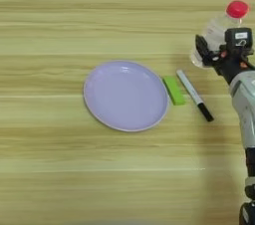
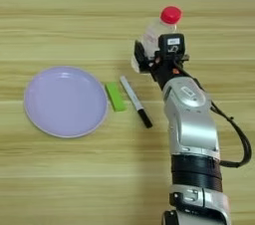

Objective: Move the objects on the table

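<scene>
One lavender plate (image 2: 65, 101) lies on the table (image 2: 74, 179); right of the plate, one green block (image 2: 115, 96), then one marker (image 2: 136, 101). Farthest right, one gripper (image 2: 154, 55) spread around one red-capped bottle (image 2: 155, 35); whether it grips cannot be told.

Two head cameras look steeply down; table (image 1: 60, 179) fills both views.

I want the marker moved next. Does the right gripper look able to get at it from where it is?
Probably yes. The marker lies bare on the table, apart from the green block, but the right gripper is at the bottle.
</scene>
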Tool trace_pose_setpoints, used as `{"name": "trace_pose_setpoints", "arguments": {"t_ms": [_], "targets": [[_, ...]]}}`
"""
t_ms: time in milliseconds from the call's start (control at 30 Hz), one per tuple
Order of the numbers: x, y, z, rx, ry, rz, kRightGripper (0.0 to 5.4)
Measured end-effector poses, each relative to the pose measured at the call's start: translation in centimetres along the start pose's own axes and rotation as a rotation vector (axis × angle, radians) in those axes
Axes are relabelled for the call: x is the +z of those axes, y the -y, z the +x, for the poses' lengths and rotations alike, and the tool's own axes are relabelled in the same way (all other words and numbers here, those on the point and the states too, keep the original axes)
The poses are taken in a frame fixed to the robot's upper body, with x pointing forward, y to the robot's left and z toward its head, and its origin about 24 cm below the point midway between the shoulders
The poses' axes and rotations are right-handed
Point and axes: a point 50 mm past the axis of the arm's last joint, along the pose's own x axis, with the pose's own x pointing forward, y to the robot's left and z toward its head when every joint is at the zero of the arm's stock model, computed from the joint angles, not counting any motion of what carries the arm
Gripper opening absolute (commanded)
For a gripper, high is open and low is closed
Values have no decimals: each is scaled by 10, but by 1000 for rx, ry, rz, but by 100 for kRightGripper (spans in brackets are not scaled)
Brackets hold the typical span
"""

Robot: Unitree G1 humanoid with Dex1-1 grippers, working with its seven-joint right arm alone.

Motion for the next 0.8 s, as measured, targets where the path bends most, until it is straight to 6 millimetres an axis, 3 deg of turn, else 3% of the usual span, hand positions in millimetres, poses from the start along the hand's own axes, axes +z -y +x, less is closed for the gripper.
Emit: {"name": "trace_pose_setpoints", "arguments": {"t_ms": [200, 400, 800], "targets": [[0, -34, -16, 146, -35, 33, 323], [24, -56, -20, 246, 50, -3, 323], [16, -96, -24, 413, 5, -3, 323]]}}
